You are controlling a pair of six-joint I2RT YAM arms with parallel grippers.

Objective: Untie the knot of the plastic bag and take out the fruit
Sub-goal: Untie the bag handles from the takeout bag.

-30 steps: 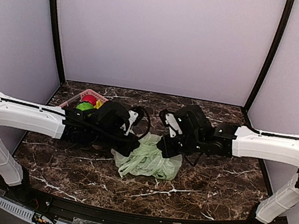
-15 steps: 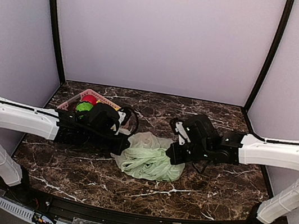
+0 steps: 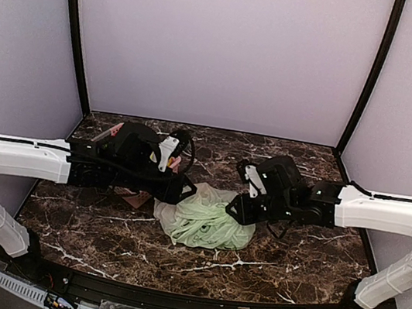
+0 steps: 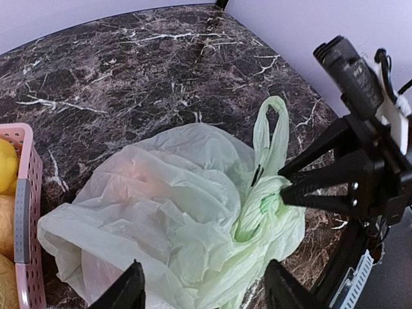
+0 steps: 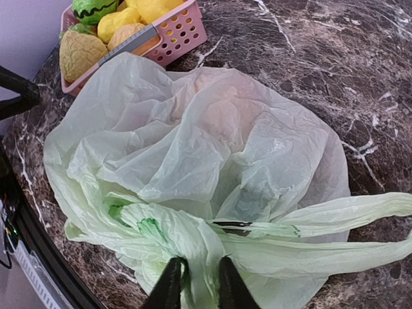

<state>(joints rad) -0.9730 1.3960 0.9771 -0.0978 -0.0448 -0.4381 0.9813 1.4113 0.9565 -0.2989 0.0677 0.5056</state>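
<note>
Thin, crinkled, translucent pale-green plastic bag (image 5: 212, 148); glossy dark marble-patterned table (image 4: 161, 64); pink perforated plastic basket (image 5: 174, 29)

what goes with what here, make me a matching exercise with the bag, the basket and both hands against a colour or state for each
Column one:
1. plastic bag
2. basket
3. left hand
4. right hand

Column two:
a. open, gripping nothing
b. pink, with holes in its wall
c. pale green and crumpled
d. partly open around a fold of plastic

Pairs: 1-c, 2-b, 3-a, 4-d
</note>
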